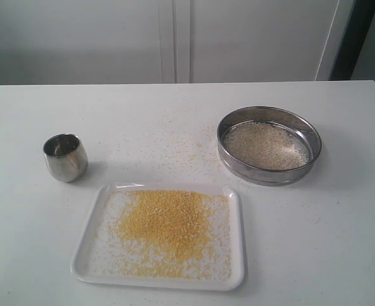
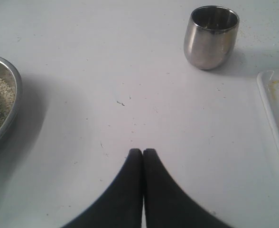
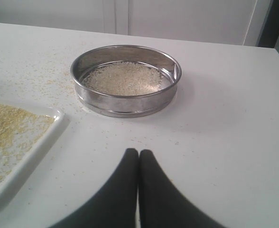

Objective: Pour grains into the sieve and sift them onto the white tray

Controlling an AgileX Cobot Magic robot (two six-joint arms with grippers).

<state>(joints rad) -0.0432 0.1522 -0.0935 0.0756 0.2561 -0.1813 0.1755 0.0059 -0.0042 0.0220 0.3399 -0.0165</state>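
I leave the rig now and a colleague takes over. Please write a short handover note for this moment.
Left gripper: shut, empty. Right gripper: shut, empty.
Sieve stands on the table, beyond the white tray's right end, holding whitish grains.
Yellow grains lie on the tray.
Steel cup upright, beyond the tray's left end.
Done, it seems: pouring and sifting.
Left: likely nothing; stray grains dot the table.

The white tray (image 1: 93, 250) lies flat at 6 o'clock, fine yellow grains (image 1: 165, 226) heaped across it; the steel-rimmed sieve (image 1: 264, 173) sits upright at 2 o'clock, holding coarser whitish grains (image 1: 264, 145)
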